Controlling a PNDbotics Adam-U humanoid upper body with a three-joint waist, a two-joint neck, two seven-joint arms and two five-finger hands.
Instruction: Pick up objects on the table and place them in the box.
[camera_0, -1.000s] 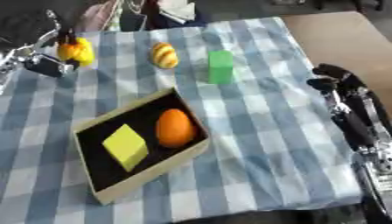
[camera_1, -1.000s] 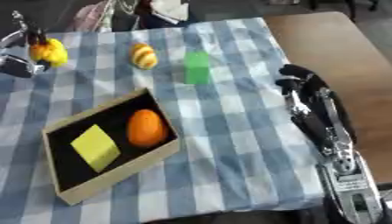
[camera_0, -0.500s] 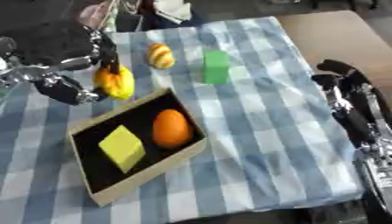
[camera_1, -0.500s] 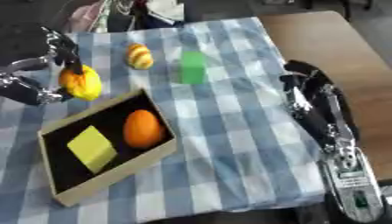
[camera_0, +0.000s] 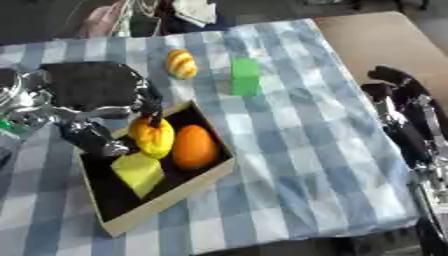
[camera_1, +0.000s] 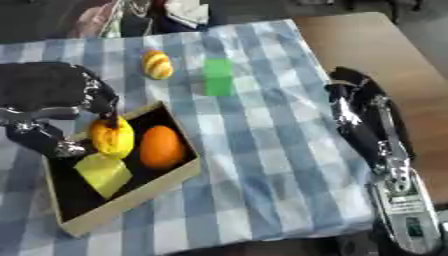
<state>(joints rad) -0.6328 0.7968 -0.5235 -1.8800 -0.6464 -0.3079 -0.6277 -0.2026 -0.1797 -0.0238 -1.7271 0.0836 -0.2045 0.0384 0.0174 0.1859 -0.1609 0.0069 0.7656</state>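
Note:
My left hand (camera_0: 92, 117) hangs over the open box (camera_0: 199, 181), its fingers curled round a yellow fruit (camera_0: 153, 138) held just above the box's far end. Inside the box lie an orange (camera_0: 194, 147) and a yellow block (camera_0: 138, 171). On the blue checked cloth beyond the box sit a yellow-and-orange striped object (camera_0: 181, 64) and a green block (camera_0: 245, 76). My right hand (camera_1: 350, 87) rests at the table's right edge, away from all of these; its fingers are too dark to read.
The checked cloth (camera_0: 297, 150) covers the table, with bare brown tabletop (camera_0: 385, 40) at the far right. Cables and clutter (camera_0: 188, 10) lie beyond the table's far edge.
My left hand has carried the yellow fruit from the far left of the cloth rightward and toward me, to above the box. The right arm has barely moved; the camera has barely shifted.

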